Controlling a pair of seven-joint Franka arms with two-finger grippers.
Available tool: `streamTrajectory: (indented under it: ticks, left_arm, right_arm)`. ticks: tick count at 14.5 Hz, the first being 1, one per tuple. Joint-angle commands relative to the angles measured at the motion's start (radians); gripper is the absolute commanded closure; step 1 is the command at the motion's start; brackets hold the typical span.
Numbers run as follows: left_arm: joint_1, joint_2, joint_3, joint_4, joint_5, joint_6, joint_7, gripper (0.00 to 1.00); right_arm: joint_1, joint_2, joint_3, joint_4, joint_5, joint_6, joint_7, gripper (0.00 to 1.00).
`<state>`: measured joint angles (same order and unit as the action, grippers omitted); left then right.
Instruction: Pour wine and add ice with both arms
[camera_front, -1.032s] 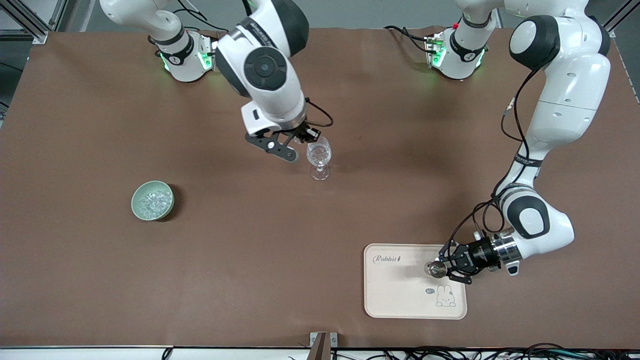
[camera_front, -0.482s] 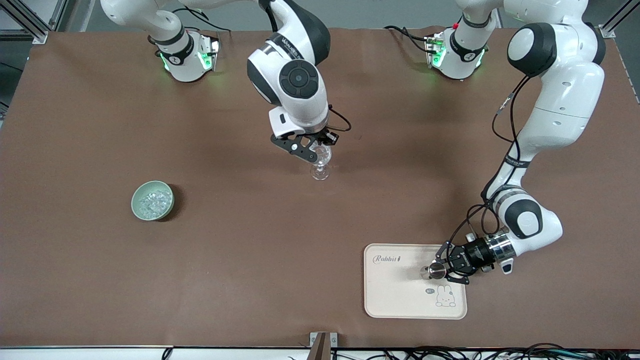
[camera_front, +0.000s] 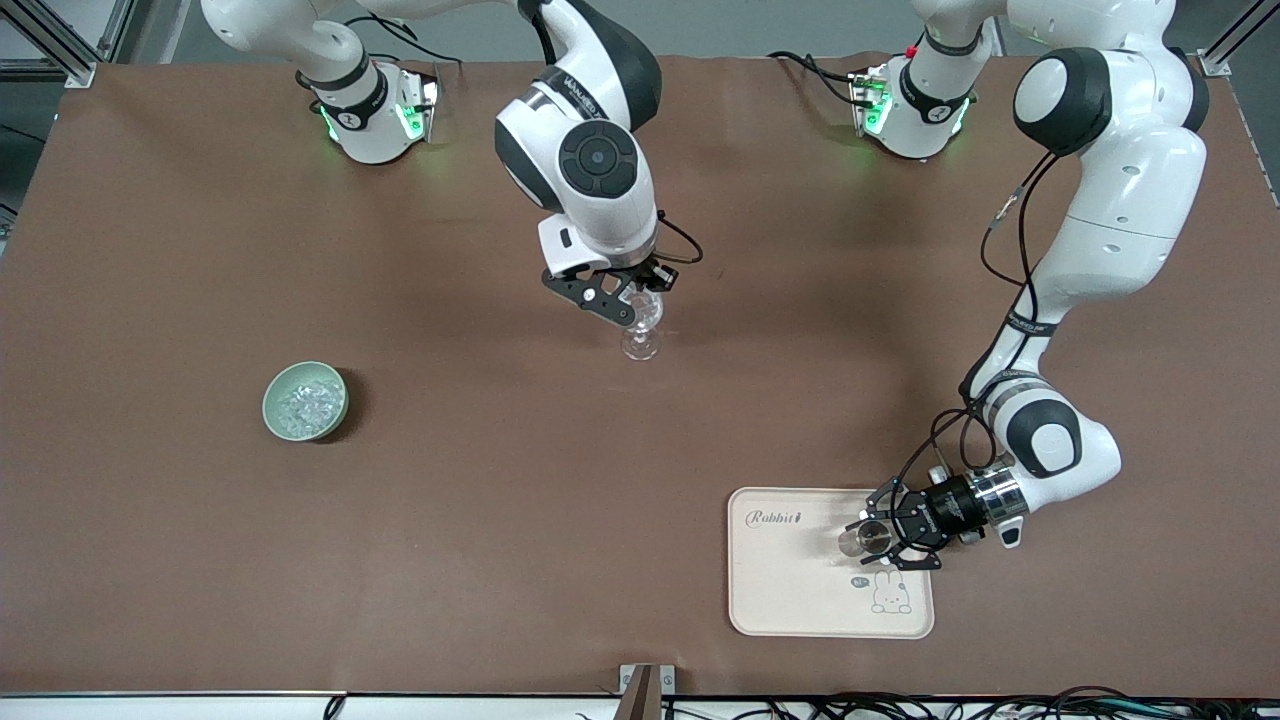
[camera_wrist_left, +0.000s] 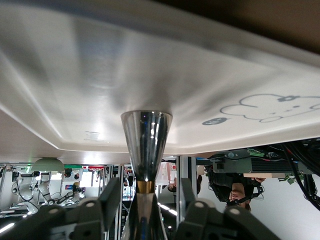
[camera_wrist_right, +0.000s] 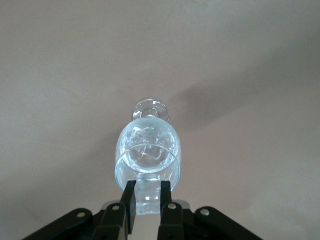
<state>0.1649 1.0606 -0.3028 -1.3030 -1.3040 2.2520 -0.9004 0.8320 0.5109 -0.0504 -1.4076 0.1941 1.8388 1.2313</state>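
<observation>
Against the frame a second back, we note the right arm has swung toward the left arm's end of the desk (camera_front: 150, 560), so the right gripper (camera_front: 637, 297) now sits over the rim of the stemmed glass (camera_front: 641, 325) rather than beside it. The last half second shows almost no further shift there. In the right wrist view its fingers (camera_wrist_right: 130, 202) are closed on a small clear chunk of ice (camera_wrist_right: 148, 196), held just above the glass's mouth, with more clear chunks already lying in the glass's bowl.

The left gripper (camera_front: 868, 538) is still over the cream tray (camera_front: 790, 590), in almost the same place as before. The steel jigger (camera_front: 856, 541) stands upright on the tray, between the fingers (camera_wrist_left: 112, 192). We see small gaps either side of its narrow waist in the left wrist view, so the fingers look partly parted and not pressing.

The remaining ice (camera_front: 304, 405) lies in the pale green bowl (camera_front: 278, 385), well apart from both sets of fingers, toward the right arm's end.

Open room: wide bare brown desk between bowl and glass, and between glass and tray. The tray sits near the desk edge closest to the front camera; the jigger is well inside the tray's rim, close to the printed rabbit (camera_front: 887, 592).
</observation>
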Motion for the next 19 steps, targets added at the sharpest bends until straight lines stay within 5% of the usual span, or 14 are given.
streamTrajectory:
  ticks: [1, 4, 8, 11, 13, 16, 19]
  left_arm:
    - [0.013, -0.023, -0.006, 0.007, 0.002, -0.014, 0.015, 0.0]
    - [0.068, -0.057, -0.001, -0.019, 0.232, -0.037, 0.009, 0.0]
    - [0.172, -0.12, -0.001, -0.016, 0.614, -0.205, -0.015, 0.0]
    - [0.179, -0.23, -0.01, -0.01, 0.92, -0.313, -0.032, 0.0]
    - [0.163, -0.289, -0.013, -0.01, 0.994, -0.357, -0.034, 0.0]
    - [0.148, -0.382, -0.038, -0.007, 1.118, -0.402, -0.014, 0.0]
    - [0.13, -0.485, -0.139, -0.007, 1.381, -0.44, 0.057, 0.0]
  right_arm:
    - [0.009, -0.003, -0.011, 0.001, 0.024, -0.003, 0.004, 0.89]
    - [0.01, 0.0, -0.011, 0.001, 0.019, -0.003, 0.001, 0.73]
    - [0.012, 0.005, -0.011, -0.002, 0.016, -0.007, 0.001, 0.35]
    - [0.013, 0.003, -0.012, -0.001, 0.01, -0.009, 0.001, 0.16]
    - [0.006, -0.011, -0.02, 0.005, -0.039, -0.021, -0.001, 0.0]
    - [-0.036, -0.095, -0.02, 0.007, -0.246, -0.042, -0.068, 0.0]
    - [-0.147, -0.195, -0.022, 0.009, -0.266, -0.113, -0.327, 0.0]
